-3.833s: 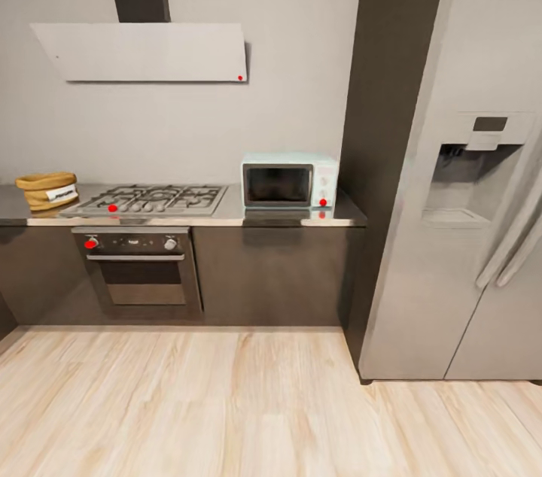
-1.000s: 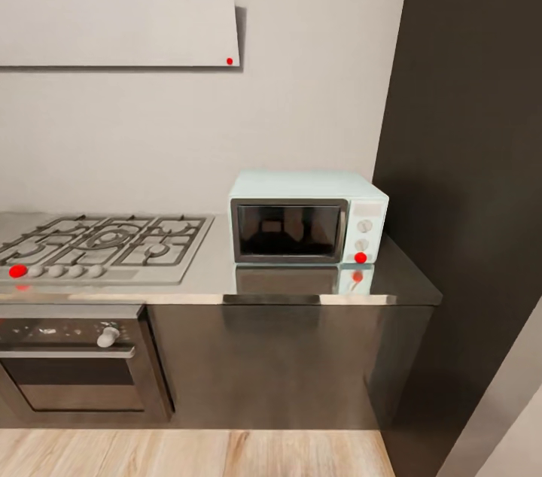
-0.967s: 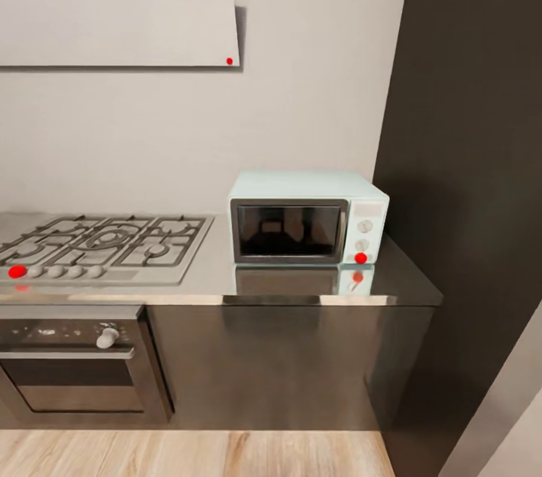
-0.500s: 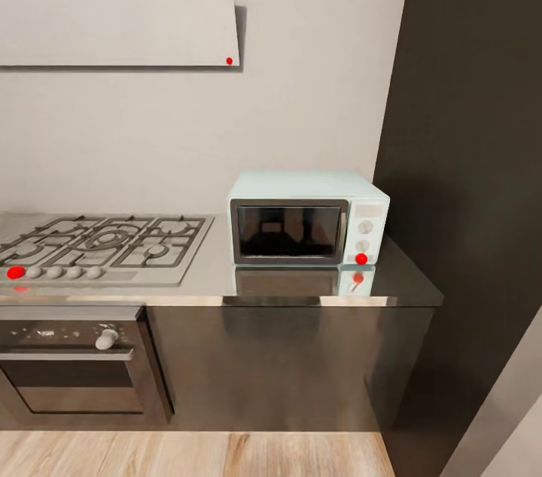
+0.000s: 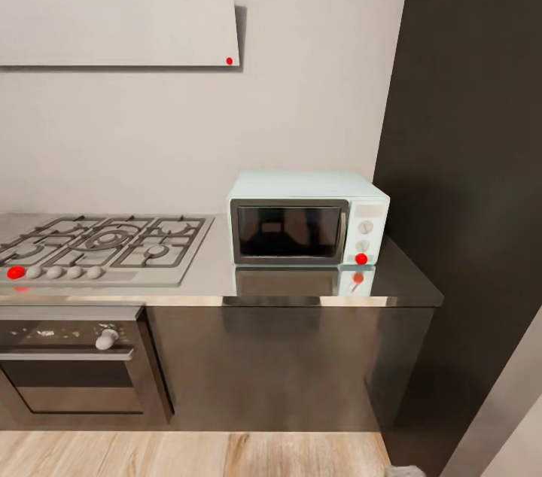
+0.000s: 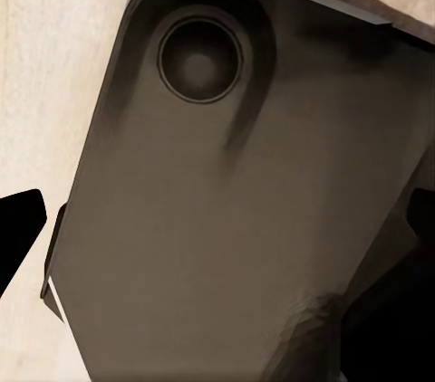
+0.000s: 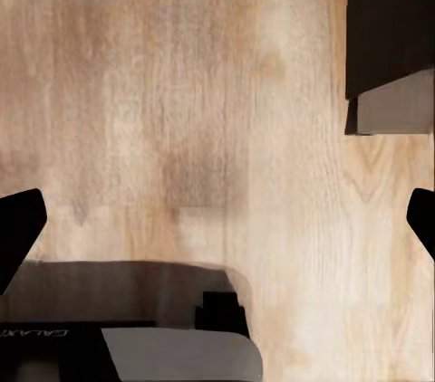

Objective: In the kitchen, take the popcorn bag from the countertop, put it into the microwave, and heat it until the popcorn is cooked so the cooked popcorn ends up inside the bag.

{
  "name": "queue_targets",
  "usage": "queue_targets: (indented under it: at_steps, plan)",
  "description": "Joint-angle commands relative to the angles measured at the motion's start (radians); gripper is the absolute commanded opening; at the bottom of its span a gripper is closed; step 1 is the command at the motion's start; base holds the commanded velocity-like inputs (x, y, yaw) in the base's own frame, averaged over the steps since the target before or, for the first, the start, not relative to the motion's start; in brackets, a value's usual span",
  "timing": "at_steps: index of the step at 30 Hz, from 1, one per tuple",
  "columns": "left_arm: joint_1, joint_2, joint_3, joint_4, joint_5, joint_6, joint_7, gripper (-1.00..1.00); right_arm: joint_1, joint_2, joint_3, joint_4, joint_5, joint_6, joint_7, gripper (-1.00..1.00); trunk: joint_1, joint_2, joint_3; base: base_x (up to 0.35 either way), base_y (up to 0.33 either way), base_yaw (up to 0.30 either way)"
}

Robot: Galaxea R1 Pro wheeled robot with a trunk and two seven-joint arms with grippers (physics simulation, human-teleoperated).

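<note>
Facing the microwave (image 5: 309,221) on the countertop (image 5: 211,275), door closed; we've got both grippers (image 6: 217,219) (image 7: 217,219) spread wide over floor, nowhere near it.

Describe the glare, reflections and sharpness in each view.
Head view: the glossy countertop mirrors the microwave, whose dark door shows faint reflections; edges slightly soft. Left wrist view: a dark, blurry robot part close up. Right wrist view: evenly lit wood floor, soft grain.

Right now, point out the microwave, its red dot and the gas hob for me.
microwave (image 5: 290,231): head view, middle of its dark glass door.
red dot (image 5: 361,259): head view, bottom of the white control panel.
gas hob (image 5: 105,244): head view, centre of the black grates.
</note>
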Motion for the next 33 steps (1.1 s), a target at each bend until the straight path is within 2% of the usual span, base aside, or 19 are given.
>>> queue_targets:
  at_steps: [1, 4, 6, 8, 9, 11, 13, 16, 18, 20, 25, 27, 29, 30, 31, 33]
  plan:
    - [0.0, 0.001, -0.002, -0.001, 0.006, -0.001, 0.001, 1.0, -0.057, 0.0, 0.0, -0.044, 0.002, 0.082, -0.001, 1.0, 0.0, -0.001, -0.001, 0.0, 0.0, 0.0]
    - [0.0, 0.001, -0.002, -0.001, 0.006, -0.001, 0.001, 1.0, -0.173, 0.002, -0.001, -0.061, 0.001, 0.179, -0.002, 1.0, 0.0, -0.001, -0.001, 0.0, 0.0, 0.0]
    - [0.0, 0.001, -0.002, -0.001, 0.006, -0.001, 0.001, 1.0, -0.229, 0.004, -0.002, -0.062, 0.001, 0.203, -0.003, 1.0, 0.0, -0.001, -0.001, 0.0, 0.0, 0.0]
    - [0.0, 0.001, -0.002, -0.001, 0.006, -0.001, 0.001, 1.0, -0.31, 0.007, -0.002, -0.063, 0.0, 0.233, -0.004, 1.0, 0.0, -0.001, -0.001, 0.0, 0.0, 0.0]
    - [0.0, 0.001, -0.002, -0.001, 0.006, -0.001, 0.001, 1.0, -0.376, 0.009, -0.002, -0.064, 0.001, 0.279, -0.004, 1.0, 0.0, -0.001, -0.001, 0.0, 0.0, 0.0]
    - [0.0, 0.001, -0.002, -0.002, 0.006, -0.001, 0.001, 1.0, -0.454, 0.009, -0.002, -0.074, 0.001, 0.35, -0.005, 1.0, 0.0, -0.001, -0.001, 0.0, 0.0, 0.0]
    - [0.0, 0.001, -0.002, -0.001, 0.006, -0.001, 0.001, 1.0, -0.482, 0.008, -0.002, -0.146, 0.001, 0.418, -0.029, 1.0, 0.0, -0.001, -0.001, 0.0, 0.0, 0.0]
    - [0.0, 0.001, -0.002, -0.001, 0.006, -0.001, 0.001, 1.0, -0.488, 0.008, -0.002, -0.261, 0.001, 0.494, -0.062, 1.0, 0.0, -0.001, -0.001, 0.0, 0.0, 0.0]
    - [0.0, 0.001, -0.002, -0.001, 0.006, -0.001, 0.001, 1.0, -0.496, 0.008, -0.002, -0.31, 0.001, 0.494, -0.074, 1.0, 0.0, -0.001, -0.001, 0.0, 0.0, 0.0]
    - [0.0, 0.001, -0.002, -0.001, 0.006, -0.001, 0.001, 1.0, -0.535, 0.009, -0.002, -0.339, 0.001, 0.494, -0.085, 1.0, 0.0, -0.001, -0.001, 0.0, 0.0, 0.0]
    - [0.0, 0.001, -0.002, -0.001, 0.006, -0.001, 0.001, 1.0, -0.701, 0.01, -0.002, -0.348, -0.004, 0.494, -0.096, 1.0, 0.0, -0.001, -0.001, 0.0, 0.0, 0.0]
    - [0.0, 0.001, -0.002, -0.001, 0.006, -0.001, 0.001, 1.0, -0.749, 0.011, -0.002, -0.341, -0.007, 0.494, -0.11, 1.0, 0.0, -0.001, -0.001, 0.0, 0.0, 0.0]
    - [0.0, 0.001, -0.002, -0.001, 0.006, -0.001, 0.001, 1.0, -0.771, 0.013, -0.002, -0.339, -0.005, 0.494, -0.147, 1.0, 0.0, -0.001, -0.001, 0.0, 0.0, 0.0]
    - [0.0, 0.001, -0.002, -0.001, 0.006, -0.001, 0.001, 1.0, -0.78, 0.044, -0.003, -0.339, -0.001, 0.494, -0.182, 1.0, 0.0, -0.001, -0.001, 0.0, 0.0, 0.0]
    - [0.0, 0.001, -0.002, -0.001, 0.006, -0.001, 0.001, 1.0, -0.781, 0.065, -0.001, -0.339, -0.002, 0.494, -0.189, 1.0, 0.0, -0.001, -0.001, 0.0, 0.0, 0.0]
    - [0.0, 0.001, -0.002, -0.001, 0.006, -0.001, 0.001, 1.0, -0.782, 0.072, 0.0, -0.338, -0.003, 0.489, -0.192, 1.0, 0.0, -0.001, -0.001, 0.0, 0.0, 0.0]
